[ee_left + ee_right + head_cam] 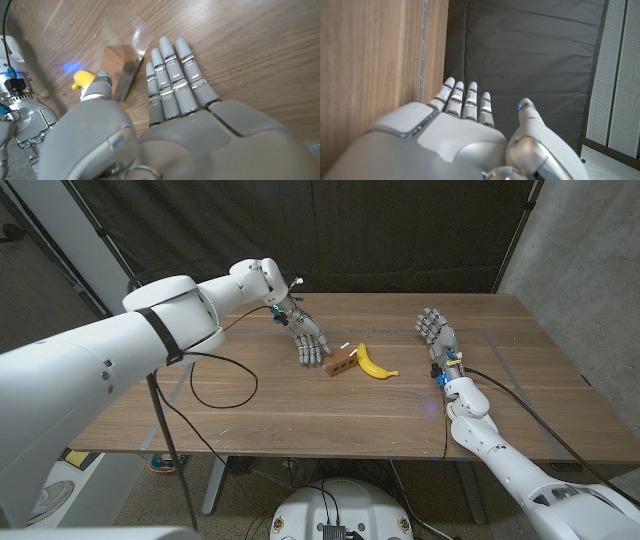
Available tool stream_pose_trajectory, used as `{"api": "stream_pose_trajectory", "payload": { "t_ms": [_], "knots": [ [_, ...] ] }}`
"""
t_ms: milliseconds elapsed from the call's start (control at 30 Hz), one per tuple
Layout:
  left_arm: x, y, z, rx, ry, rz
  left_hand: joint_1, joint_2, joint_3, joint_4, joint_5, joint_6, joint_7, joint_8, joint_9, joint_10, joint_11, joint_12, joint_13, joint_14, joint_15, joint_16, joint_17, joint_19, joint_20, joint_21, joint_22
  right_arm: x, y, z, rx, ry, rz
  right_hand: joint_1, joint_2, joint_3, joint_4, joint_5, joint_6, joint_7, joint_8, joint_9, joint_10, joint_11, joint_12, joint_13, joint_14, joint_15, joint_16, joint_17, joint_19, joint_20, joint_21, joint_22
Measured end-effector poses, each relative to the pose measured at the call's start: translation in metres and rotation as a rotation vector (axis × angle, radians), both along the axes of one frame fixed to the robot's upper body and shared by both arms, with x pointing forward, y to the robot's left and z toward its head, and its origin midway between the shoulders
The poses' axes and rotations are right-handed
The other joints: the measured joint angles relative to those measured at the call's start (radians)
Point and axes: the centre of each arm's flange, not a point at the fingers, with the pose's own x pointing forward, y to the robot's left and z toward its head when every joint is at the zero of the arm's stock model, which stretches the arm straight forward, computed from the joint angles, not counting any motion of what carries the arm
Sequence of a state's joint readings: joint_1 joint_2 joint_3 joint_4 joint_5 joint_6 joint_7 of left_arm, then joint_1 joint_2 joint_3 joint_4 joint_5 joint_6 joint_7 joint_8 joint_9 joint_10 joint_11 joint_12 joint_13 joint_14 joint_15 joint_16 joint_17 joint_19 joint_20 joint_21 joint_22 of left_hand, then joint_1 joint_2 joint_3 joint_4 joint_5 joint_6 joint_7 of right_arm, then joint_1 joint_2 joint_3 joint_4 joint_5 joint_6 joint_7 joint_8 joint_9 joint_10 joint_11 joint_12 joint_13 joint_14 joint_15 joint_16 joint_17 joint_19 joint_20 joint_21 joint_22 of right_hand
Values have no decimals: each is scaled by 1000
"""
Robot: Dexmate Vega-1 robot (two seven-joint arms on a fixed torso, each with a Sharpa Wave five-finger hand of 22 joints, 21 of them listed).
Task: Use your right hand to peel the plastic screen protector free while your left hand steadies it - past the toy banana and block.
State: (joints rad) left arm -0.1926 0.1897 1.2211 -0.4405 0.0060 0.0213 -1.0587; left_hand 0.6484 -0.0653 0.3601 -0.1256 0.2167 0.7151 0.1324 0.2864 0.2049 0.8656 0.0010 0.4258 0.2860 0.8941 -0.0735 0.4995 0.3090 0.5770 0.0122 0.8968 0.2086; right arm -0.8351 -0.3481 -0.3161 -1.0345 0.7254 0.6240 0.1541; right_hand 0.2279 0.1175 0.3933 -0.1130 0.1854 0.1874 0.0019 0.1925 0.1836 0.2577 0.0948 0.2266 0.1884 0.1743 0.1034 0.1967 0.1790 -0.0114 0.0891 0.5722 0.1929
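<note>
At the middle of the worktop (300, 415), the left hand (305, 338) reaches down beside the wooden block (341, 361), its fingers (172, 75) extended and close together, holding nothing; the toy banana (376, 363) lies just beside the block on the side away from that hand. The screen protector (127, 35) is a clear film, legible in the left wrist view as a pale glare on the wood; it lies touching or overlapping the block's far end, just beyond the left fingertips, and whether the fingertips press on it cannot be determined. This placement suits the steadying role: a steep, fingers-down reach puts the fingers where they can pin the film against the wood while the other arm lifts an edge; the block and banana crowd one side, so the left hand approaches from the open side.

The right hand (436, 332) stands near the far right of the worktop, well apart from the film, fingers straight and spread slightly, empty; the right wrist view shows its fingers (465, 100) pointing past the worktop edge toward the dark curtain (530, 55). Judged from this, peeling has not begun; the right hand must travel across, past the banana and block, to reach a film corner; thin clear film is likely to slide unless pinned first.
</note>
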Motion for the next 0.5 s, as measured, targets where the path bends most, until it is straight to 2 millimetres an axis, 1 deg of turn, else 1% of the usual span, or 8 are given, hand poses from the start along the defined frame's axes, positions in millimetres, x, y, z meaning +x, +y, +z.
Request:
{"api": "stream_pose_trajectory", "payload": {
  "t_ms": [67,167,200,267,300,367,433,500],
  "knots": [
    [0,-1,-1,4,0,-1,4,4,0,0,0,7,4,0,-1,7,1,0,3,3,-3,0,0,0,0,0,0,0,0,-1,4,0,-2,0,0,3,3,0,0,0,0,0,0,0,0,0,0,0,0,0,0,0,0,0],
    [0,-2,-1,6,0,-2,5,5,0,0,0,18,-5,0,-1,16,11,7,5,5,-2,4,5,10,-4,7,0,0,-1,-1,7,1,-3,0,0,6,6,0,0,0,0,0,0,0,0,0,0,0,0,0,0,0,0,0],
    [0,-3,-1,6,0,-3,5,5,0,0,0,27,-2,0,-1,20,14,7,7,7,-3,4,5,12,-2,10,0,0,-1,-1,8,1,-4,0,0,6,6,0,0,0,0,0,0,0,0,0,0,0,0,0,0,0,0,0],
    [0,-3,-2,9,3,-4,11,11,0,0,0,30,-5,0,-1,26,9,11,9,13,2,4,5,12,-3,13,0,-1,-1,-2,12,3,-5,0,0,6,6,0,0,0,0,0,0,0,0,0,0,0,0,0,0,0,0,0],
    [0,-3,-3,9,5,-5,13,13,0,0,0,44,-2,5,0,31,4,11,9,25,-7,4,6,16,-7,15,-3,-1,-1,-3,14,3,-7,0,0,6,6,0,0,0,0,0,0,0,0,0,0,0,0,0,0,0,0,0],
    [0,-4,-5,6,10,-7,23,23,2,2,0,52,-9,9,2,43,4,15,13,30,-9,12,9,19,-10,21,-4,-2,-2,-3,17,3,-8,0,0,6,6,0,0,0,0,0,0,0,0,0,0,0,0,0,0,0,0,0],
    [0,-4,-5,1,13,-10,36,36,9,5,0,64,-11,10,2,56,1,15,16,32,-11,12,13,22,-12,25,-4,-2,-2,-3,19,3,-8,-5,5,6,6,0,0,0,0,0,0,0,0,0,0,0,0,0,0,0,0,1],
    [0,-5,-7,-3,17,-11,52,52,20,2,0,74,-9,10,7,63,-6,21,18,35,-14,12,14,28,-18,28,-4,-2,-2,-3,20,3,-9,-7,2,6,6,0,0,0,0,0,0,0,0,0,0,0,0,0,0,0,0,5]
  ]
}}
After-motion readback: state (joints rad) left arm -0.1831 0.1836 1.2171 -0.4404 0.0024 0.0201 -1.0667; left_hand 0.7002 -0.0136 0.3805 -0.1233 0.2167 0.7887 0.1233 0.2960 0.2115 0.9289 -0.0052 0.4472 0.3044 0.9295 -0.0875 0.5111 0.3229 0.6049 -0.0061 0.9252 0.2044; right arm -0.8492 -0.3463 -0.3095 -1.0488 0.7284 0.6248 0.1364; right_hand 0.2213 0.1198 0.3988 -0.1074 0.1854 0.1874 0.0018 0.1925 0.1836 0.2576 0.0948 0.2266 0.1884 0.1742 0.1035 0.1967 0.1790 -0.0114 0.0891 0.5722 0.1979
